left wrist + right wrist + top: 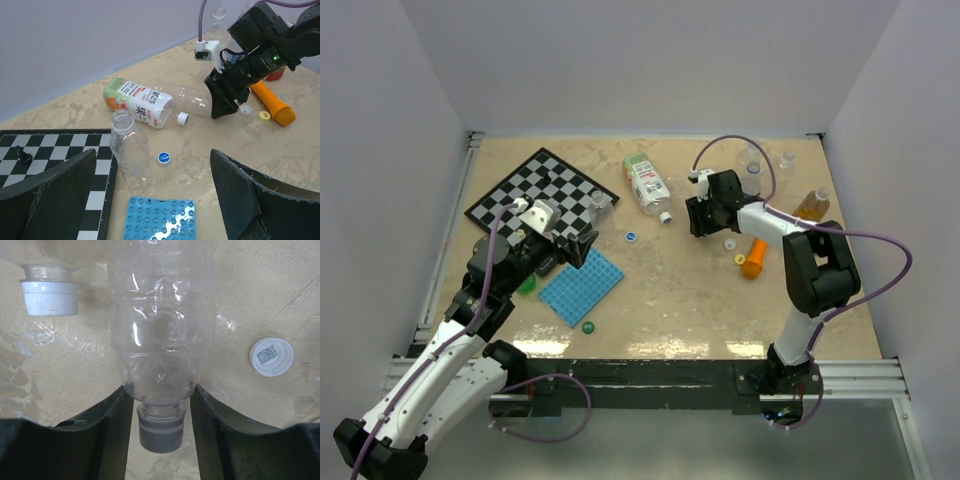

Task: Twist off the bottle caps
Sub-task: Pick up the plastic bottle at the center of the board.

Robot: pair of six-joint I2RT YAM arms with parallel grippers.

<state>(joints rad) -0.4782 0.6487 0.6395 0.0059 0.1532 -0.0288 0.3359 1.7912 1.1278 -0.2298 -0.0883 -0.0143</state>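
A clear bottle (pixel 162 330) lies on the table with its cap (pixel 160 427) pointing into my right gripper (pixel 161 390). Both fingers press the bottle's shoulder, with gaps either side of the cap. From the left wrist the same bottle (pixel 187 97) lies behind a labelled bottle (pixel 140 102), whose white cap (pixel 49 296) is still on. My left gripper (pixel 155 200) hangs wide open over a blue studded plate (pixel 160 220), holding nothing. An uncapped clear bottle (pixel 127 145) stands by the chessboard. Loose caps lie about: blue (pixel 164 158), white (pixel 271 356), yellow (pixel 740 259), green (pixel 588 326).
The chessboard (pixel 535 190) with a black piece fills the back left. An orange carrot toy (pixel 754 258) lies right of my right gripper (pixel 700 215). More bottles stand at the back right, several clear (pixel 752 160) and one amber (pixel 812 205). Walls close three sides.
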